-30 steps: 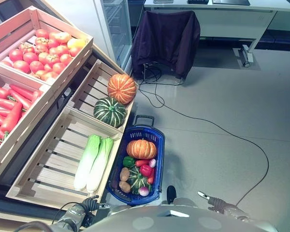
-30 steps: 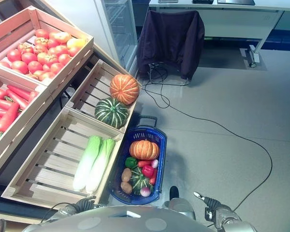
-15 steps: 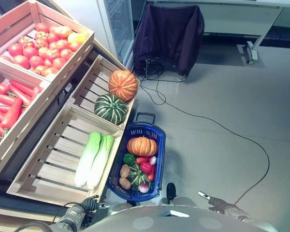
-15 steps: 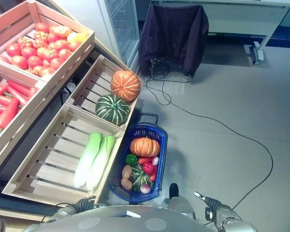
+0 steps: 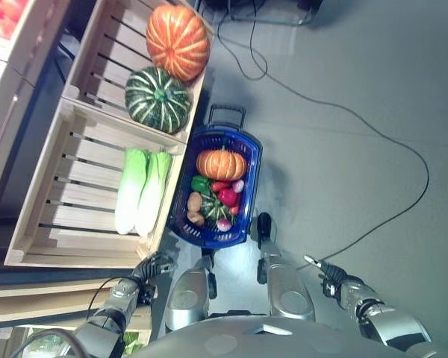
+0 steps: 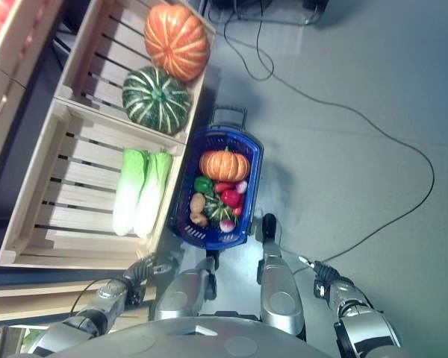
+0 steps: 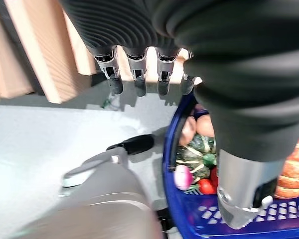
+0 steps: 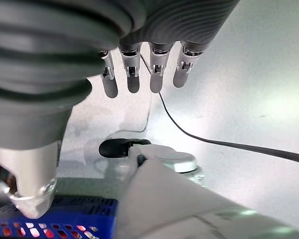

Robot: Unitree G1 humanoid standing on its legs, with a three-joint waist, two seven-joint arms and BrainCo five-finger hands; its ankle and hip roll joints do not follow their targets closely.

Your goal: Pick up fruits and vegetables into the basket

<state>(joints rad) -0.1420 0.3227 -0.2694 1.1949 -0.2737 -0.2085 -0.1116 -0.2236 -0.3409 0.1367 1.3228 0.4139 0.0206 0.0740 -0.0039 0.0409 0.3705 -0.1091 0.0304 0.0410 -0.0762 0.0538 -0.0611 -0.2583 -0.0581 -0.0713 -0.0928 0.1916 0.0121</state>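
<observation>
The basket (image 5: 248, 195) sits on the floor (image 5: 343, 171), right of the crates (image 5: 89, 186).

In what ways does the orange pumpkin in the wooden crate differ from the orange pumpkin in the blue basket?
The orange pumpkin in the wooden crate looks larger than the orange pumpkin in the blue basket. The crate pumpkin sits beside only a green striped squash, while the basket pumpkin is crowded against smaller vegetables. The crate is slatted wood; the basket is blue plastic on the floor. Both pumpkins are orange and ribbed.

A smooth grey floor (image 5: 358, 89) with a soft sheen fills the room; pale slatted wooden crates (image 5: 52, 224) line its edge on tiered wooden shelving.
</observation>
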